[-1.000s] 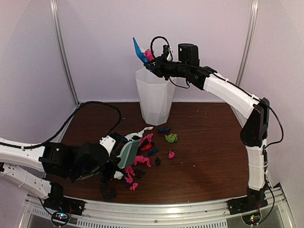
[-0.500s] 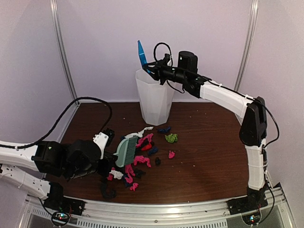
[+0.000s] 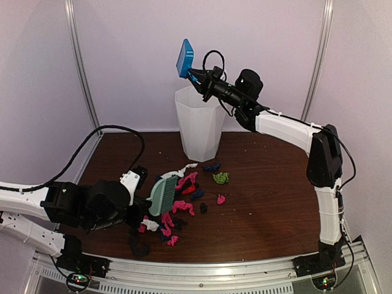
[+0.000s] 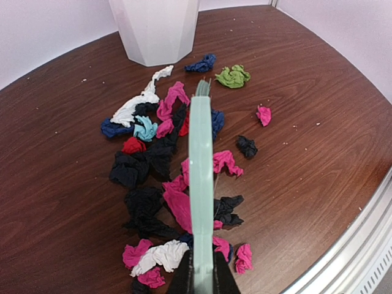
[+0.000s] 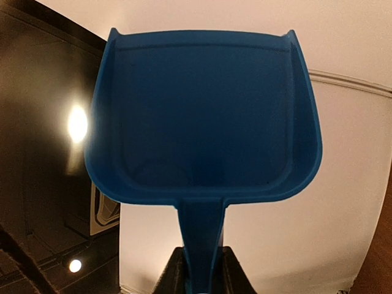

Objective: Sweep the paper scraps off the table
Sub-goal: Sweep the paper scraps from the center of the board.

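Right pincer [image 5: 202, 271]: closed narrow on the flat handle of the blue plastic dustpan [image 5: 202, 122], which is held high over the mouth of the white translucent faceted bin [image 3: 199, 125].
Left pincer [image 4: 201, 279]: clamped on the handle of the mint-green hand brush [image 4: 201, 153], low over the table.
Paper scraps [image 4: 226, 160]: pink, black, white, navy, red and green wads on the dark reddish-brown wood-grain table [image 3: 269, 202]. They lie in a loose band from just before the bin's foot toward the front edge, left of centre.
Top view only: only the right arm is seen whole, with the dustpan tilted up above the bin rim. The brush shows its broad side, leaning over the near part of the scraps.
Left wrist view only: the brush is seen edge-on, running down the middle of the band with scraps on both sides. One light-blue piece [image 4: 146, 128] shows among the dark ones.
Right wrist view only: the pan's hollow face is toward the camera, side walls raised and lip uppermost.
Edges: a metal rail [image 3: 214, 272] runs along the front edge. The nearest scraps lie near it but apart from it. A green wad [image 3: 220, 177] and a small pink wad [image 3: 221, 199] mark the band's right limit.
Open room: bare wood runs from those wads right to the right arm's base. A second bare area lies at the left rear, where a black cable [image 3: 116, 130] arches.
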You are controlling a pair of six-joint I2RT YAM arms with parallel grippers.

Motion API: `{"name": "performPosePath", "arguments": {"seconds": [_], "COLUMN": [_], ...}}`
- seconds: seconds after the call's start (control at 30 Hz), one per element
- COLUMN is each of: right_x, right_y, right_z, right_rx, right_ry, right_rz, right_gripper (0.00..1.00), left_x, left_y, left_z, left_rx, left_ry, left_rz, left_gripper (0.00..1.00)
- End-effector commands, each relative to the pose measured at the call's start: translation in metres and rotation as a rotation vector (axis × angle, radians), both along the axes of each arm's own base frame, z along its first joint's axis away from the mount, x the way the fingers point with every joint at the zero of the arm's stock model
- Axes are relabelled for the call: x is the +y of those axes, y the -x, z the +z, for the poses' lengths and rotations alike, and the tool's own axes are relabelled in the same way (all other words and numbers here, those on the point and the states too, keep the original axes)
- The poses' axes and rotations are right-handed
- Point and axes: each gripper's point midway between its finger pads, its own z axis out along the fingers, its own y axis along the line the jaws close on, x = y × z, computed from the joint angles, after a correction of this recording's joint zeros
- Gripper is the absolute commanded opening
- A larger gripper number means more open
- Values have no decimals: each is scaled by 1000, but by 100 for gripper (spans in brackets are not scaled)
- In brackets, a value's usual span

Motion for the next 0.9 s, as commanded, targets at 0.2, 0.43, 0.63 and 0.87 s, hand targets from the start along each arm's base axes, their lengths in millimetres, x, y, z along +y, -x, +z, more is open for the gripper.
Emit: {"name": "performPosePath", "arguments": {"seconds": [0.2,0.43,0.63,0.87], "right_x": [-5,-3,3,-10], "right_y": [19,41,68,106], "right_z": [31,18,-3,-24], "right_rx": [-113,-271,-393,-483], "right_ry": [2,272,481,728], "right_rz": [27,-67,-65,-157], "right_gripper": [0,0,0,0], "left_x": [1,2,2,2], "left_y": [-1,-3,-2,-4], "left_z": [9,9,7,6], "left_rx": [-5,-18,-22,-36], "left_ry": [59,44,32,21], "left_rz": [9,13,2,9], "left_gripper": [0,0,0,0]}}
